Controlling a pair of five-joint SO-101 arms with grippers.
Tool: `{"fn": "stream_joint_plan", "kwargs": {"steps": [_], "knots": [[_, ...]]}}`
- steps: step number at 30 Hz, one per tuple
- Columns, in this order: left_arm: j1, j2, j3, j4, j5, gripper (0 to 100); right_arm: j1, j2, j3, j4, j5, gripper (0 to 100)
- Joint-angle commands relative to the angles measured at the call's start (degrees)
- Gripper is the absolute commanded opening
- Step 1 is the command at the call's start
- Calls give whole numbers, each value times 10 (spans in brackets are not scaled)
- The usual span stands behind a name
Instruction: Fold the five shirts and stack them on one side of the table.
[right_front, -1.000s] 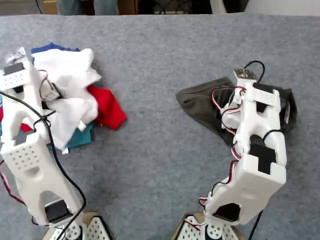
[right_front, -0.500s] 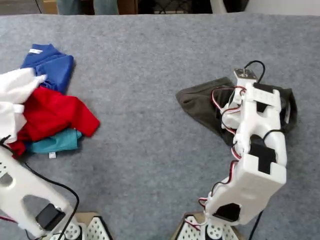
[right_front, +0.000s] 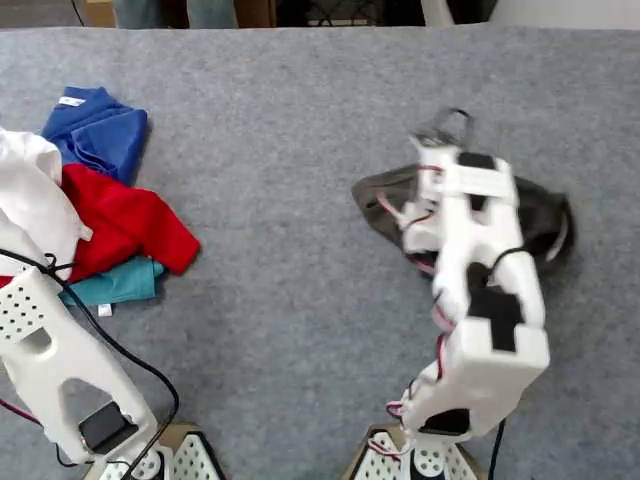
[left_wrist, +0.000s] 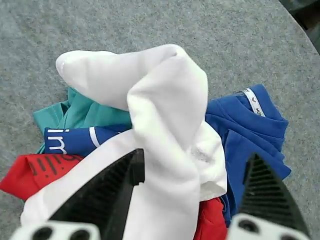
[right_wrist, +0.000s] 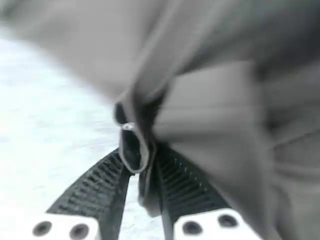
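Note:
A pile of shirts lies at the table's left. The white shirt (right_front: 30, 200) is draped over the red shirt (right_front: 125, 225), with the blue shirt (right_front: 95, 130) behind and the teal shirt (right_front: 115, 283) in front. My left gripper (left_wrist: 195, 160) hangs open just above the pile. Its wide-spread fingers straddle the bunched white shirt (left_wrist: 165, 115), beside the blue shirt (left_wrist: 250, 130) and teal shirt (left_wrist: 80, 112). At the right, the dark grey shirt (right_front: 385, 205) lies crumpled under the right arm (right_front: 475, 230). My right gripper (right_wrist: 142, 150) is shut on a fold of this dark grey shirt (right_wrist: 210, 100).
The grey felt table (right_front: 290, 200) has free room through its middle and along the far side. The left arm (right_front: 45, 340) stands at the front left corner. Both arm bases sit at the front edge.
The left arm swung toward the table's left edge, dragging the pile along, the white shirt farthest, and uncovering the red and blue shirts. The right arm has shifted left with the dark grey shirt.

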Motion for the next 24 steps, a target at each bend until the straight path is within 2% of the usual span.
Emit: {"fn": "stream_joint_plan", "kwargs": {"steps": [1,7,10,13,15,17,20,24], "knots": [[-15,-40,-30,3,5,338,-131,-102,-84,74,0,14],[-89,-76,-30,3,4,309,-288,-166,-279,172,36,14],[-124,-77,-30,3,4,309,-337,-166,-432,224,40,14],[-148,-76,-26,3,4,307,-350,-165,-573,246,31,14],[-159,-82,-8,3,4,309,-327,-165,-606,248,24,14],[-160,-82,7,3,4,310,-273,-163,-580,248,23,14],[-149,-82,23,3,-31,310,-182,-137,-471,246,34,14],[-112,-83,56,3,-62,310,-80,-95,-301,218,110,14]]}}
